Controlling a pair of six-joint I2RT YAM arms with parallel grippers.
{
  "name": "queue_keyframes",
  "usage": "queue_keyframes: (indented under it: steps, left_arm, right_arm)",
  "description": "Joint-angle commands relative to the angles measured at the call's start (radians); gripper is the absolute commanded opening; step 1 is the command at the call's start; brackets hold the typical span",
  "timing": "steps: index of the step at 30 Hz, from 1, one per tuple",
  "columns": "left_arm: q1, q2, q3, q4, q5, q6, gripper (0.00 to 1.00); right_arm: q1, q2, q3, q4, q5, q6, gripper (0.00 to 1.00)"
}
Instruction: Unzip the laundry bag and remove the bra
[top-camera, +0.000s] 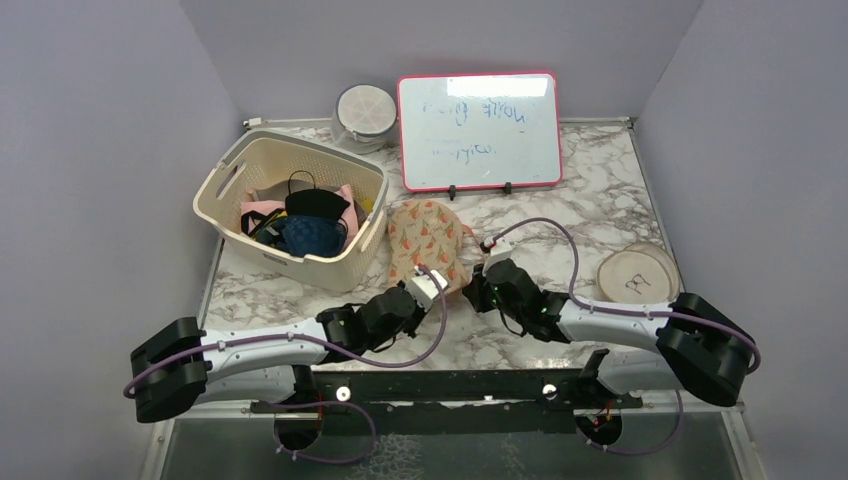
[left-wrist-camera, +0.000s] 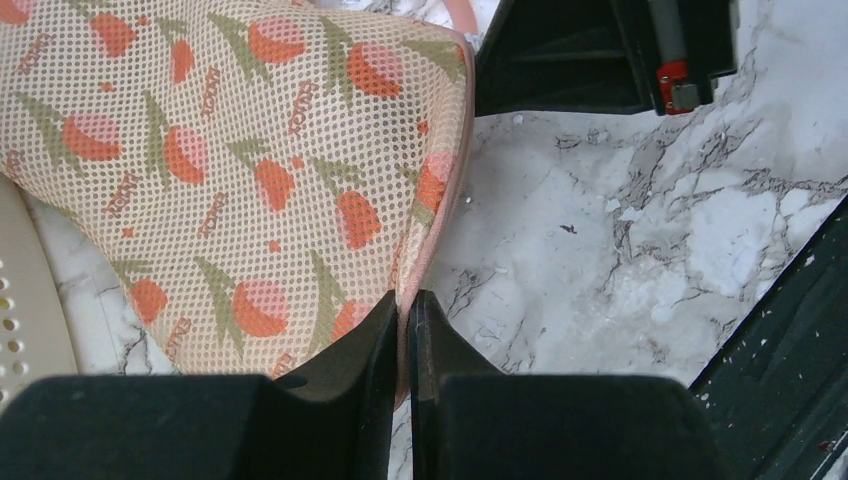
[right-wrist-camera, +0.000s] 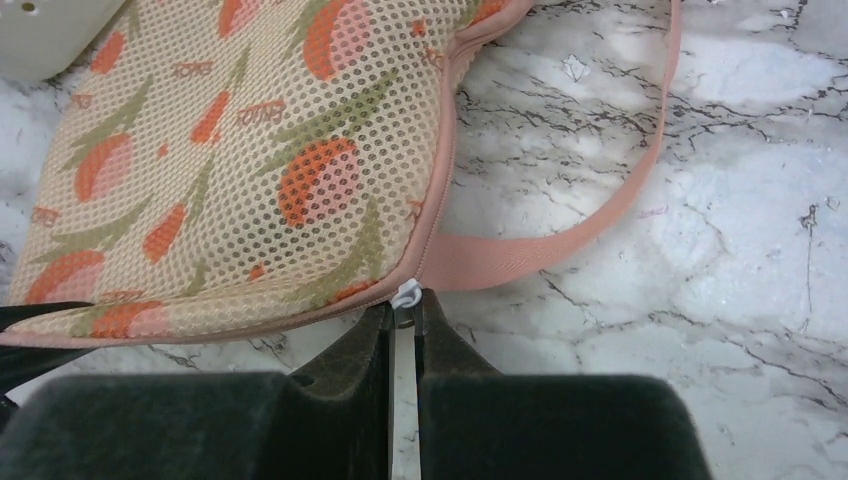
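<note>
Laundry bag (top-camera: 425, 238): laid flat on the marble table (top-camera: 600, 190), beside the basket (top-camera: 225, 190); zip judged unopened.
Bra: not seen; presumed inside.
Left gripper (left-wrist-camera: 410, 305): clamped on the bag's pink trim.
Right gripper (right-wrist-camera: 405, 312): pinched on the pull.
Zip pull (right-wrist-camera: 405, 294): a steady draw along the seam is called for.

A white marble-veined desk (top-camera: 520, 215) carries everything; a cream perforated basket (top-camera: 300, 268) sits beyond and left of the left pincer (top-camera: 437, 280), holding a blue garment (top-camera: 310, 237), black cloth (top-camera: 318, 203) and pink cloth (top-camera: 262, 210); a pink-framed whiteboard (top-camera: 478, 130) stands upright well beyond both pincers, a round white container (top-camera: 364, 115) just left of it; a pale round disc (top-camera: 637, 272) lies right of the right pincer (top-camera: 478, 285).
</note>
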Motion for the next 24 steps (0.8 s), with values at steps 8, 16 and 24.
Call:
queue_keyframes:
  steps: [8,16,24]
  left_arm:
    - [0.002,-0.031,0.001,-0.072,-0.034,-0.051,0.02]
    - [0.002,0.023,0.079,-0.082,-0.015,-0.087,0.55]
    - [0.002,0.141,0.142,0.022,0.035,-0.066,0.58]
  right_arm:
    - [-0.078,0.079,0.061,-0.018,-0.161,-0.135,0.01]
    - [-0.077,0.06,0.035,0.015,-0.379,-0.159,0.01]
    - [-0.077,0.022,0.038,0.024,-0.487,-0.135,0.01]
